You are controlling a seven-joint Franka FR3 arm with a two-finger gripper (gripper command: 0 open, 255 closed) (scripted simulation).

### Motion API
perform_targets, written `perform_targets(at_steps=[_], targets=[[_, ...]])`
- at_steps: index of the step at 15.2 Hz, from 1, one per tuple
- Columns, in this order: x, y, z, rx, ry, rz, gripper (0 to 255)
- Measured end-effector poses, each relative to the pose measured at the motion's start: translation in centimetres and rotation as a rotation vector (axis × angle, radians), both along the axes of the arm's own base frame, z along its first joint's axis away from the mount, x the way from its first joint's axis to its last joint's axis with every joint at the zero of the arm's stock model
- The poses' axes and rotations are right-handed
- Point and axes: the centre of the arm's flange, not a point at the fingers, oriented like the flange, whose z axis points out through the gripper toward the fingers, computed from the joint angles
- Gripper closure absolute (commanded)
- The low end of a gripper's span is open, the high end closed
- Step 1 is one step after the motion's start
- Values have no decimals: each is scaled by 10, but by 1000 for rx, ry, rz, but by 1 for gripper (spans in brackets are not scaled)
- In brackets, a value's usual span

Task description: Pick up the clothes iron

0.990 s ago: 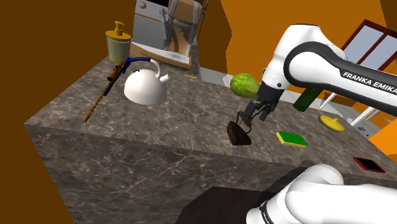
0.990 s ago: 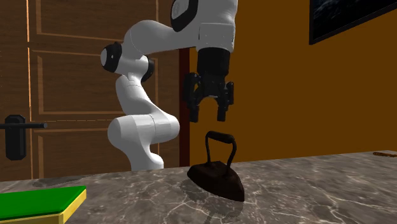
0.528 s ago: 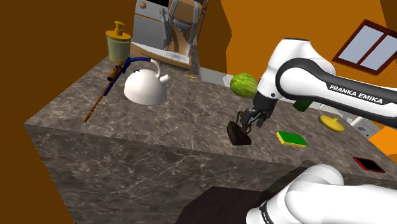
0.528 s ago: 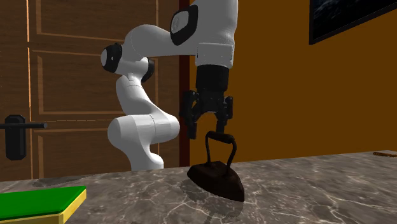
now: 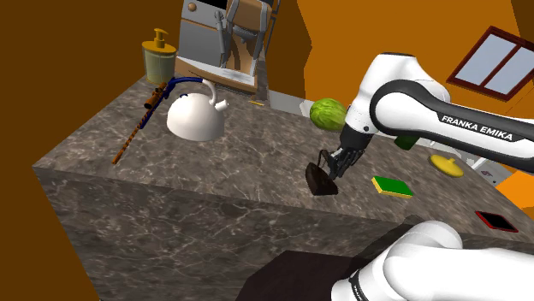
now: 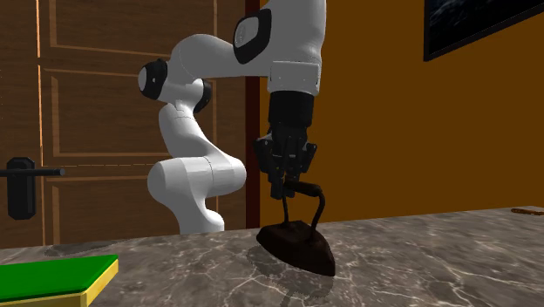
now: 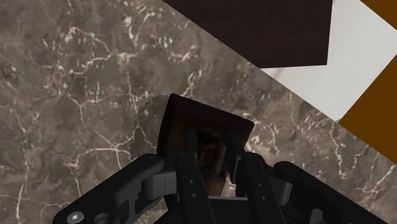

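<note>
1. A white robot arm reaches down over a dark, marbled stone countertop (image 5: 214, 167). Its black gripper (image 6: 288, 188) sits at the top of a dark brown clothes iron (image 6: 296, 242).
2. Gripper state: the two fingers (image 7: 189, 175) are drawn in close and clasp the iron's thin looped handle between them. The wrist view shows the handle pinched between the fingers.
3. Where the iron is: its flat base rests on the countertop, upright, with the handle pointing straight up into the gripper. In the shoulder view it sits towards the right of the counter. A green sponge (image 5: 392, 185) lies near it and a white kettle (image 5: 195, 117) stands well apart to its left.
4. Done so far, as it appears: the approach and the descent are complete, and the grip on the handle looks made.
5. Left to do: the lift. No gap shows under the iron, so it is not yet off the surface.
6. The iron sits directly below the gripper, so a straight upward pull looks sufficient.
</note>
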Motion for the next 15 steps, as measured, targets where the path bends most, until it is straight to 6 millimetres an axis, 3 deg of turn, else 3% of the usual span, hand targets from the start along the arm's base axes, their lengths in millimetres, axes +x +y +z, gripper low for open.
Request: perform_targets(at_steps=[4, 15], targets=[[0, -1, 2, 0, 0, 0, 255], [-1, -1, 56, 0, 1, 0, 255]])
